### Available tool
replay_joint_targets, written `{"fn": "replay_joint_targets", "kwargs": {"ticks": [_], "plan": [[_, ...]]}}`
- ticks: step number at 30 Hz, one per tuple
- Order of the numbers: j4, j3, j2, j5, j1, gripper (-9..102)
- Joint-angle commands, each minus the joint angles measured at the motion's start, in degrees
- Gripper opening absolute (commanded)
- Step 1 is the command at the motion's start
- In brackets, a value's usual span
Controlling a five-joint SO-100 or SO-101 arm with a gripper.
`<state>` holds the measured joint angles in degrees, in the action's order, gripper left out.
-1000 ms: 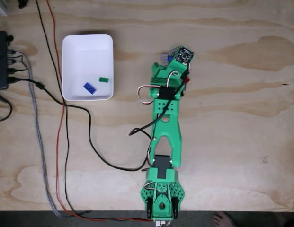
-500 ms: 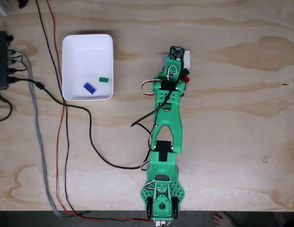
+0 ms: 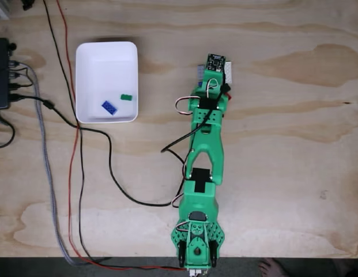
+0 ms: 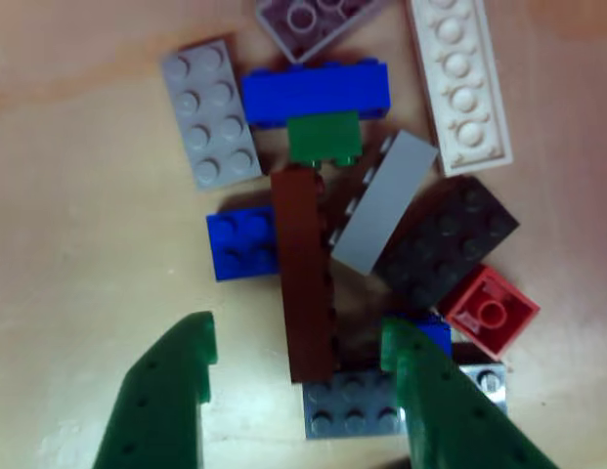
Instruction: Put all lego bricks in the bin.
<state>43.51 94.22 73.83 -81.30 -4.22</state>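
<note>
Where arm hides pile, gripper point(image 4: 298, 342) straddles brown brick point(image 4: 303, 274).

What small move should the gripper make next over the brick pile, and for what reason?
Probably lower straight down and close. The gripper is open, its fingers on either side of the lower end of the long brown brick, which lies on the pile of lego bricks. The bin so far holds two bricks.

Hobby workbench, plywood tabletop point(image 3: 294, 144), loose cables point(image 3: 80, 173), black electronics box point(image 3: 1, 72)
</note>
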Motion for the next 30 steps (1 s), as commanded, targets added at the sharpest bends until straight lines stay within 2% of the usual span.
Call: {"fn": "replay_joint_targets", "kwargs": {"ticks": [1, 8, 10, 14, 20, 24, 30], "plan": [[-0.62, -1.85, 0.26, -0.53, -0.88, 14], [-2.81, 1.85, 2.02, -0.35, 0.53, 0], [-4.04, 3.96, 5.45, 1.76, 1.14, 0], [-2.46, 9.58, 21.01, 7.47, 4.13, 0], [3.6, 13.36, 39.81, 6.94, 10.55, 0], [3.69, 12.04, 37.53, 7.29, 10.9, 18], [0.26, 8.61, 18.54, 6.06, 5.71, 21]]}}
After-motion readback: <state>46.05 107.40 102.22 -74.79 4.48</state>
